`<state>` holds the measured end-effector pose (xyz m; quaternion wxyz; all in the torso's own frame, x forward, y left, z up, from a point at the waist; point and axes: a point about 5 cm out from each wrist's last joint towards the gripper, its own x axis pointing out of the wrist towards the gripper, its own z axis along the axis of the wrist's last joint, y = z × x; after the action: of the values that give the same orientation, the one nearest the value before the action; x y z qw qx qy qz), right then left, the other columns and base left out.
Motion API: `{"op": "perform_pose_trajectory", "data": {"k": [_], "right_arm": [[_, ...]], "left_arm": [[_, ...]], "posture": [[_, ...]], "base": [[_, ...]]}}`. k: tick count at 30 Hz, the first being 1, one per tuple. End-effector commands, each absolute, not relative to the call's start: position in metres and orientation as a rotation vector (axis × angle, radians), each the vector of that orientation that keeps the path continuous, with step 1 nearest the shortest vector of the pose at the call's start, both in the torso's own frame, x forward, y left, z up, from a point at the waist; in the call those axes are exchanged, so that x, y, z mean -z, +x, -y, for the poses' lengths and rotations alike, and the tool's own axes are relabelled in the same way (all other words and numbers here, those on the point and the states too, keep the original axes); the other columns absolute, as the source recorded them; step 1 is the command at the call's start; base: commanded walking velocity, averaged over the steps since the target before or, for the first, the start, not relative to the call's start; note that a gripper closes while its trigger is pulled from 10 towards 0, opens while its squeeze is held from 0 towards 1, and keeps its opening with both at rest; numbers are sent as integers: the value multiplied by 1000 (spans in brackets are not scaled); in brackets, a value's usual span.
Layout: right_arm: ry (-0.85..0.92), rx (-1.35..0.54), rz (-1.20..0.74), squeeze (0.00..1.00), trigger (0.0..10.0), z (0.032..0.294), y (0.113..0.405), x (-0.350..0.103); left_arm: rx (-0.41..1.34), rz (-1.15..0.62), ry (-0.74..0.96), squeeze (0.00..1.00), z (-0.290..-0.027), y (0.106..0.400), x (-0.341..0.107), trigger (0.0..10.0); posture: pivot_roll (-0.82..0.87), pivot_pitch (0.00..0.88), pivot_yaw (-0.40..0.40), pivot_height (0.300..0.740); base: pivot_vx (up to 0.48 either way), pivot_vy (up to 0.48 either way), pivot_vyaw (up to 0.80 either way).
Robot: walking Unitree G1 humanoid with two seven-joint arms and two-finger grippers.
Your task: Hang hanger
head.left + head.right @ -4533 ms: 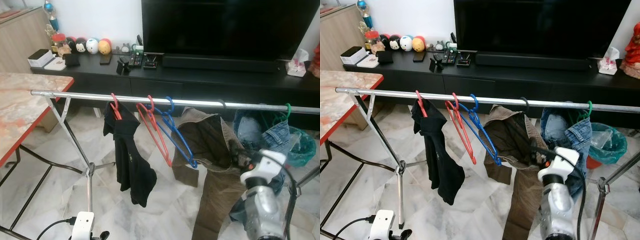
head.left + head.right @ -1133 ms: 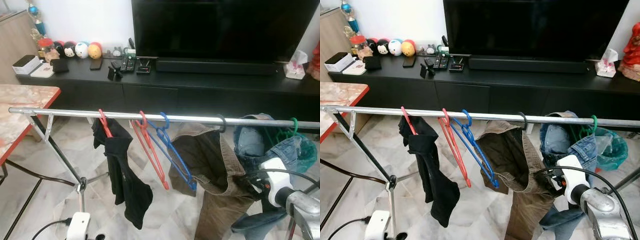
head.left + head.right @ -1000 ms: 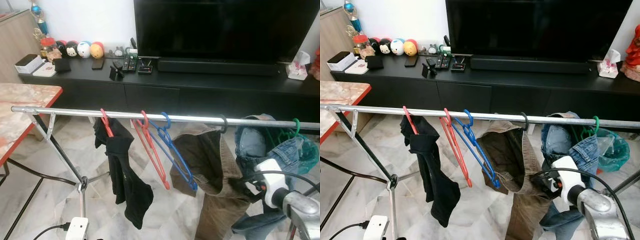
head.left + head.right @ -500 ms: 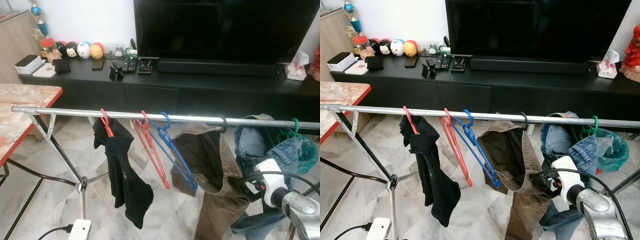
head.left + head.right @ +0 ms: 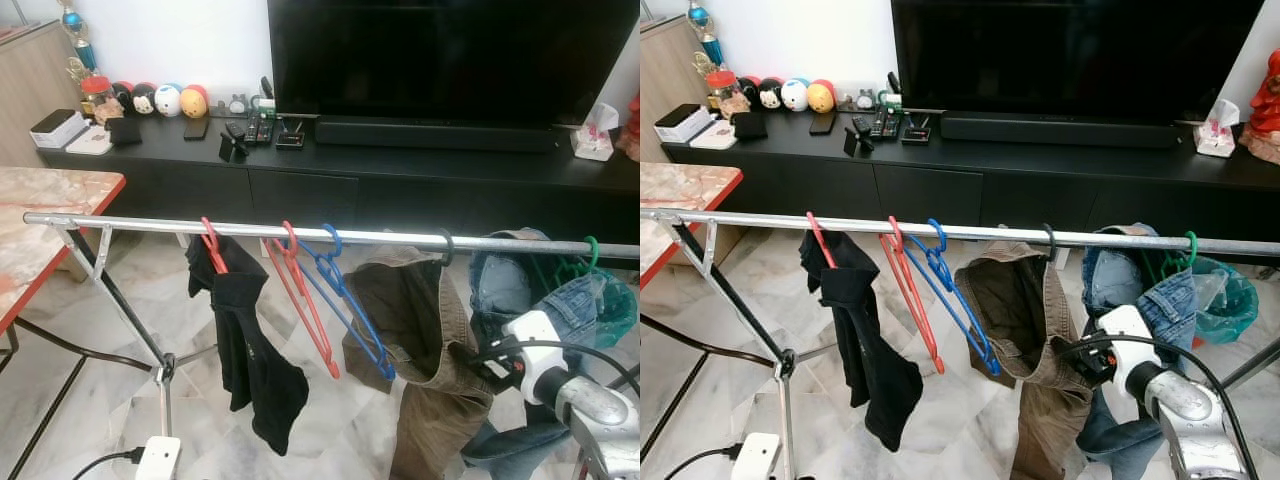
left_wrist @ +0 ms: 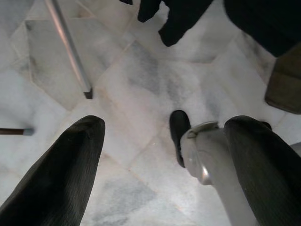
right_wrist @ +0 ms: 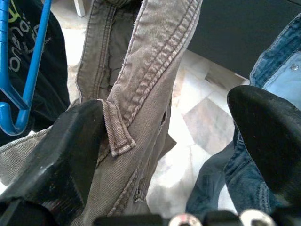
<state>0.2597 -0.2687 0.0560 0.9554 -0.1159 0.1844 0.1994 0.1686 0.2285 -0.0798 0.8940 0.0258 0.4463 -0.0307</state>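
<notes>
The right gripper (image 7: 164, 141) stands spread at the brown trousers' (image 5: 420, 330) waistband, one finger touching the cloth, while their hanger's hook (image 5: 446, 246) sits on the rail (image 5: 150, 224) up at twelve o'clock, trousers hanging lengthwise straight down.

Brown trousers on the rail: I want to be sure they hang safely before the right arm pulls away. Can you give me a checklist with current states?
1. Black hanger hook over the rail: ok.
2. Brown trousers hanging from it: ok.
3. Right gripper open: ok.
4. Fingers free of cloth: not ok, one finger touches the waistband.
5. Blue hanger apart from the gripper: ok.
6. Left gripper idle, low over the floor: ok.
</notes>
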Motion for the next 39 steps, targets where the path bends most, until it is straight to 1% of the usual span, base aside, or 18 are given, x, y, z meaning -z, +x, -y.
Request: {"op": "perform_pose_trajectory", "data": {"k": [1,3,5,7,16,20,23,24,25,26,39], "right_arm": [[-213,-384,-332,0,10000,270,263,-61],[-218,-383,-308,0,10000,270,264,-64],[-222,-337,-262,0,10000,273,269,-71],[-224,-330,-267,0,10000,274,270,-71],[-223,-373,-260,0,10000,266,271,-69],[-189,-387,-259,0,10000,261,271,-67],[-189,-404,-337,0,10000,260,267,-59],[-224,-433,-366,0,10000,259,264,-54],[-224,-433,-366,0,10000,259,264,-54],[-227,-471,-396,0,10000,257,259,-48],[-246,-506,-304,0,10000,251,265,-69]], "left_arm": [[60,-956,63,0,-230,164,82,10000],[61,-956,62,0,-230,164,82,10000],[62,-956,63,0,-230,164,82,10000],[62,-955,63,0,-230,165,82,10000],[60,-950,62,0,-235,166,80,10000],[61,-951,60,0,-234,166,80,10000],[64,-955,58,0,-234,166,80,10000],[64,-955,57,0,-233,166,80,10000],[64,-955,57,0,-233,166,80,10000],[64,-954,57,0,-233,167,80,10000],[73,-951,64,0,-231,171,79,10000]], "posture": [[30,0,21,740],[30,0,21,740],[30,0,22,740],[30,0,22,740],[34,3,24,740],[35,1,23,740],[35,1,23,740],[32,0,21,740],[32,0,21,740],[38,0,19,740],[34,0,26,740]], "base": [[0,0,0],[0,0,0],[0,0,0],[0,0,0],[0,0,0],[0,0,0],[0,0,0],[0,0,0],[0,0,0],[0,0,0],[0,0,0]]}}
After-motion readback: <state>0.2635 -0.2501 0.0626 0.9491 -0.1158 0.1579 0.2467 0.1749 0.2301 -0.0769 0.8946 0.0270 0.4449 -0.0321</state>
